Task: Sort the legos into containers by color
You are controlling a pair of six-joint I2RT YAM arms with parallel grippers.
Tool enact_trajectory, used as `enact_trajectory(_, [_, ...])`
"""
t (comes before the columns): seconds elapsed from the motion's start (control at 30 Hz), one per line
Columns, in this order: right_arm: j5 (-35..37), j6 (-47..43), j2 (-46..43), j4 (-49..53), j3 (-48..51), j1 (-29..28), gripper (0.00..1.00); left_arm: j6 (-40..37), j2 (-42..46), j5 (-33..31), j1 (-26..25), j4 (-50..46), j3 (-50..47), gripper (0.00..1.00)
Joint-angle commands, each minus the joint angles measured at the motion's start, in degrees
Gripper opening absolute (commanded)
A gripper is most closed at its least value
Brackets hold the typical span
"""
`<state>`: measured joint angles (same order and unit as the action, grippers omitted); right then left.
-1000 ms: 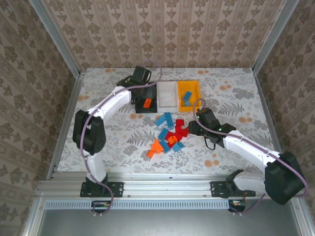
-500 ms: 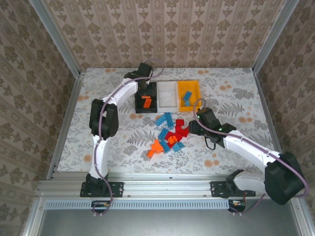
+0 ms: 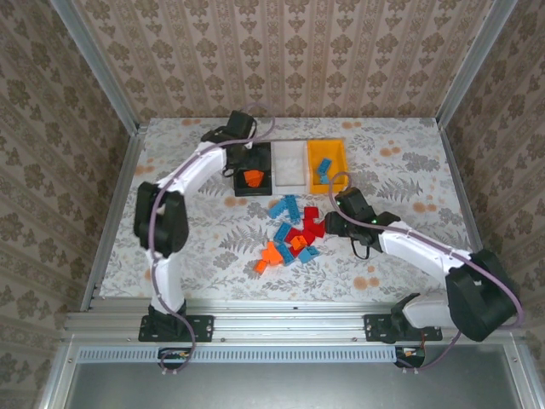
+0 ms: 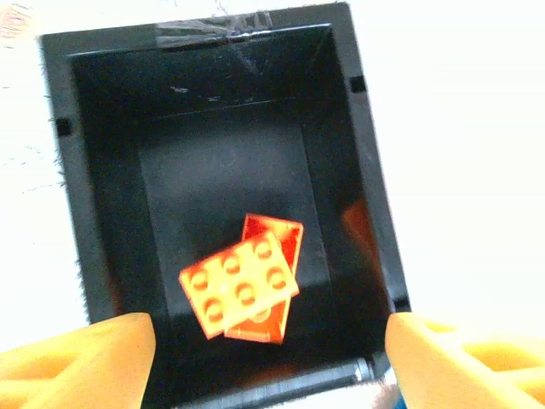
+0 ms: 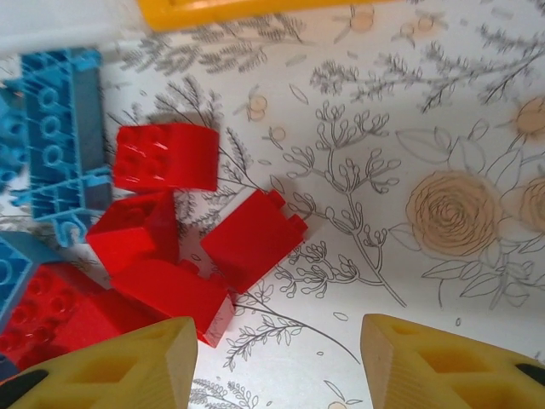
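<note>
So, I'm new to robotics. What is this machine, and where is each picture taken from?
A robot's left arm and right arm work at a flowered table. One picture looks down from above; two come from wrist cameras. A pile of coloured toy bricks lies mid-table. Behind it: a black bin, a white bin, a yellow bin with blue bricks. The left gripper hangs open over the black bin's two orange bricks; the right gripper is open beside red bricks. Nothing is held.
</note>
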<state>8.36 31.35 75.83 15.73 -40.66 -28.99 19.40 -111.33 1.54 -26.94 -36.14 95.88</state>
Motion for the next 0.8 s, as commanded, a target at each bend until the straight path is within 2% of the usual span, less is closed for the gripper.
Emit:
enact_trajectory(0.0, [-1.8,2.0,3.5,-2.1,-2.1,-1.5,0.53,4.2,12.6,2.6,0.2,8.7,-12.8,0.83])
enact_trajectory(0.13, [-2.6,-1.8,7.9,-3.6,-5.3,-3.9,0.54,8.2,23.4,4.7,0.4,16.2,-31.7,0.84])
enact_trajectory(0.33, [-1.7,-6.8,15.2,0.3,-11.1,-3.9,0.55,9.3,30.4,6.4,0.5,16.2,-45.1,0.85])
enact_trajectory(0.53, [-2.0,-7.9,18.4,0.8,-12.8,-4.0,0.58,8.9,33.8,6.6,0.5,16.0,-47.6,0.85])
enact_trajectory(0.77, [7.5,-8.7,16.7,4.8,-11.5,-3.7,0.58,8.6,33.4,7.3,0.5,16.3,-46.3,0.85])
